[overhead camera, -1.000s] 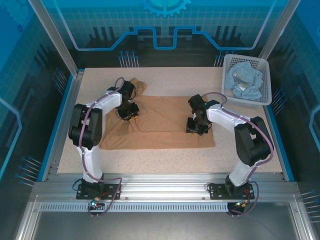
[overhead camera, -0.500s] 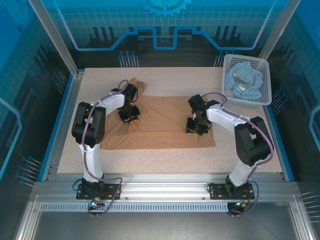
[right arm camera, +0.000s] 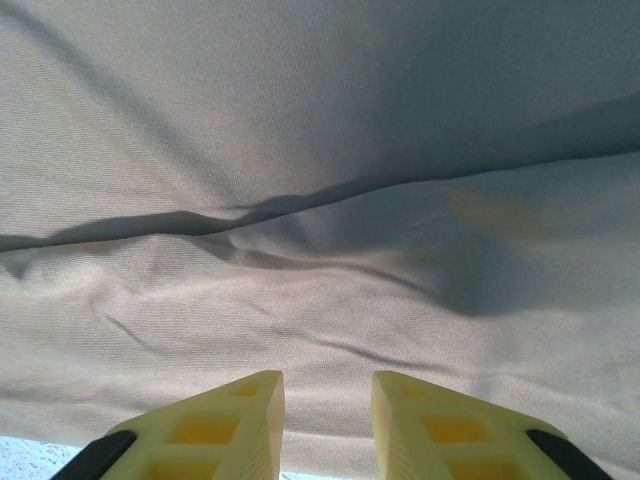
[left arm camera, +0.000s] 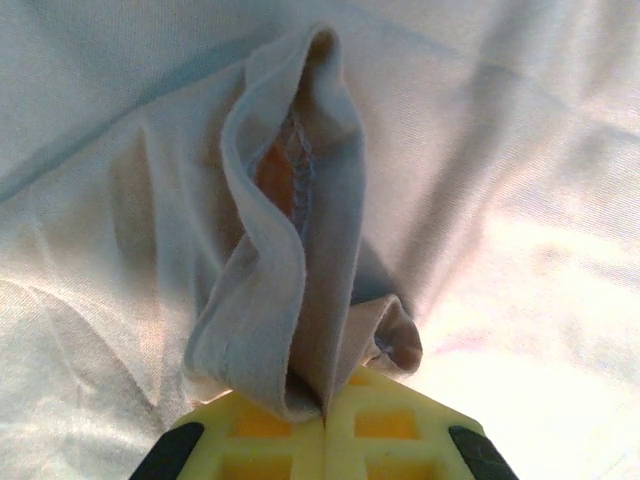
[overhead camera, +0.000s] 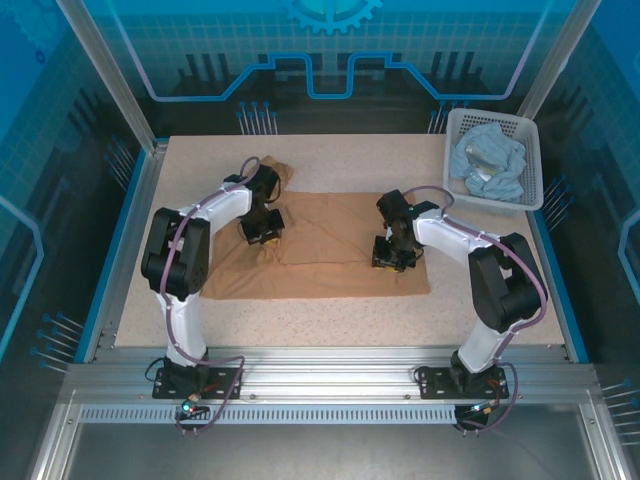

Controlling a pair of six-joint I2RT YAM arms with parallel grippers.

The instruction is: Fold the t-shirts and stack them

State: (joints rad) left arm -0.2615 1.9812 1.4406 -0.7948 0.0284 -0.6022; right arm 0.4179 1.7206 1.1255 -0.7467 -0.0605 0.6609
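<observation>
The tan t-shirt (overhead camera: pixel 330 250) lies spread across the middle of the table, with one sleeve bunched at its far left corner. My left gripper (overhead camera: pixel 262 235) sits on the shirt's left part. In the left wrist view the left gripper (left arm camera: pixel 325 405) is shut on a raised fold of the tan cloth (left arm camera: pixel 290 230), which stands up from the jaws. My right gripper (overhead camera: pixel 392 262) rests on the shirt's right part. In the right wrist view the right gripper (right arm camera: pixel 325 400) is open, its fingers apart over flat, lightly wrinkled cloth (right arm camera: pixel 320 200). The pale blue t-shirt (overhead camera: pixel 488 165) lies crumpled in the basket.
The white lattice basket (overhead camera: pixel 490 113) stands at the table's far right corner. Bare speckled tabletop (overhead camera: pixel 340 160) runs behind the tan shirt, and a strip of it lies in front. Blue-lit enclosure walls and metal posts ring the table.
My left gripper has closed on the fold of tan cloth and shifted slightly right and away. The right arm has not moved.
</observation>
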